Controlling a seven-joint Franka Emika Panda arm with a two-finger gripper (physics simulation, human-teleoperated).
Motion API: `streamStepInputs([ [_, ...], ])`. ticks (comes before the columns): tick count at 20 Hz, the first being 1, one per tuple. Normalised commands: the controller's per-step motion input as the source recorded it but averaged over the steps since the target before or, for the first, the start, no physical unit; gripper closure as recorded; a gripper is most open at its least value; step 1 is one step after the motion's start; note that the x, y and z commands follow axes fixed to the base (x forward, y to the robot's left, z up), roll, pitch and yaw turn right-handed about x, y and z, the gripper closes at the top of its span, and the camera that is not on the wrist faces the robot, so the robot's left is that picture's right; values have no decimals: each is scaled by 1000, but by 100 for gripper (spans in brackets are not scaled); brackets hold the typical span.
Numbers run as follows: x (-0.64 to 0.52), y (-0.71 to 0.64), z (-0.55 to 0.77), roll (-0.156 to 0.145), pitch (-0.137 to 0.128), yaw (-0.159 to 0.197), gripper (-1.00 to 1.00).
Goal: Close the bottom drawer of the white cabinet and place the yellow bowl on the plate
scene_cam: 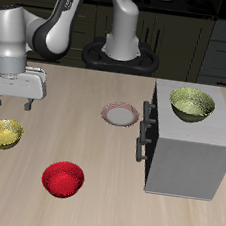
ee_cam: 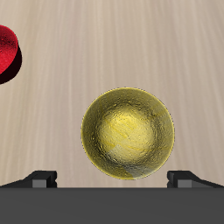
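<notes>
The yellow bowl [scene_cam: 3, 133] stands upright on the table at its left side; it also fills the wrist view [ee_cam: 128, 131]. My gripper [scene_cam: 12, 102] hangs open just above and slightly behind the bowl, holding nothing; in the wrist view the gripper [ee_cam: 114, 178] has its fingertips [ee_cam: 39, 178] spread wider than the bowl. The plate [scene_cam: 118, 114] lies bare mid-table, beside the white cabinet [scene_cam: 190, 155]. The bottom drawer [scene_cam: 147, 155] looks flush with the cabinet's front, its dark handles showing.
A red bowl [scene_cam: 63, 178] sits near the table's front edge, between the yellow bowl and the cabinet; it also shows in the wrist view [ee_cam: 7, 52]. A wider, paler greenish-yellow bowl [scene_cam: 192, 103] stands on the cabinet's top.
</notes>
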Motion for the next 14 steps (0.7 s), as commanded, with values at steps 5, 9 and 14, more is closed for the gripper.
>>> streamStepInputs([
  [5, 35, 196, -189, 42, 21, -24, -100],
  [9, 27, 51, -309, 8, 34, -2, -100],
  [14, 5, -1, -272, -7, 29, 15, -100],
])
